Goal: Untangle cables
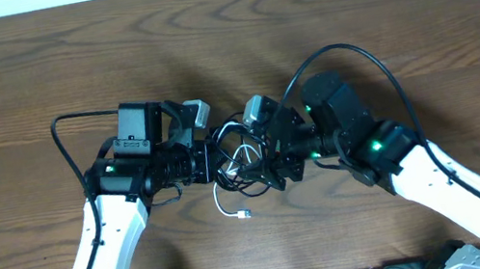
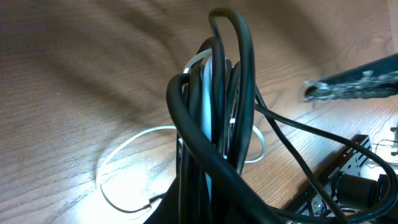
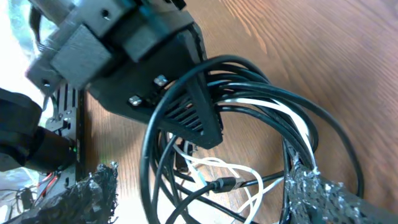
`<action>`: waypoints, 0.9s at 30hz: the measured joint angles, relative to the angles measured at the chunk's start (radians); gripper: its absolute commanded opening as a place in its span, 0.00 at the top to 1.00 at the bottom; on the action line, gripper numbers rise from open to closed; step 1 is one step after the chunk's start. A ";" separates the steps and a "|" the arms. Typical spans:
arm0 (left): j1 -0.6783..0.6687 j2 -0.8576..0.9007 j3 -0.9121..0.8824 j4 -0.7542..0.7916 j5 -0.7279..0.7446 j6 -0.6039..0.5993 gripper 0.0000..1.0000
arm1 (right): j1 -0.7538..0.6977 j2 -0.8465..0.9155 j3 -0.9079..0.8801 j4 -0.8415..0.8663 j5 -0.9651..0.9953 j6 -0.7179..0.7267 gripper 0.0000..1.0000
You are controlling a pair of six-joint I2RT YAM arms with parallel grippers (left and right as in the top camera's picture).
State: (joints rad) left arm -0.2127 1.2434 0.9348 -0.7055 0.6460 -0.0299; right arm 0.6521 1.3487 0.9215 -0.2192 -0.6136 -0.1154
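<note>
Left gripper [image 3: 208, 127] is clamped shut on a bundle of looped thin black cable [image 2: 239, 93] and thin white cable [image 2: 208, 81], at the centre of the overhead view above the brown wooden surface [image 1: 345, 0]. Right gripper [image 3: 202, 196] stands wide apart and holds nothing, with loops hanging between its fingers. Risk: closing on both cords and pulling would likely tighten the tangle.

Glossy black cable [image 2: 244, 93] over matt wood-grain table [image 2: 74, 74]

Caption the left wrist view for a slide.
Left gripper clamps upright bundle of black cable and white cable over wooden table.
</note>
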 measured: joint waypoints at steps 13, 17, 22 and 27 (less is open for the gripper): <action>0.000 0.000 0.000 0.004 0.002 0.000 0.92 | 0.061 0.042 0.000 0.051 -0.013 -0.010 0.97; 0.000 0.000 0.000 0.004 -0.001 0.000 0.92 | 0.066 0.042 0.000 0.053 -0.016 -0.013 0.99; 0.000 0.000 0.000 0.002 -0.029 0.000 0.92 | 0.066 0.042 0.000 0.073 -0.016 0.001 0.99; 0.000 0.000 0.000 -0.034 -0.085 0.000 0.92 | 0.057 0.042 0.000 0.115 0.002 0.070 0.99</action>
State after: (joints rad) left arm -0.2127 1.2434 0.9348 -0.7391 0.5606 -0.0299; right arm 0.7094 1.3907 0.9215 -0.1043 -0.6117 -0.0456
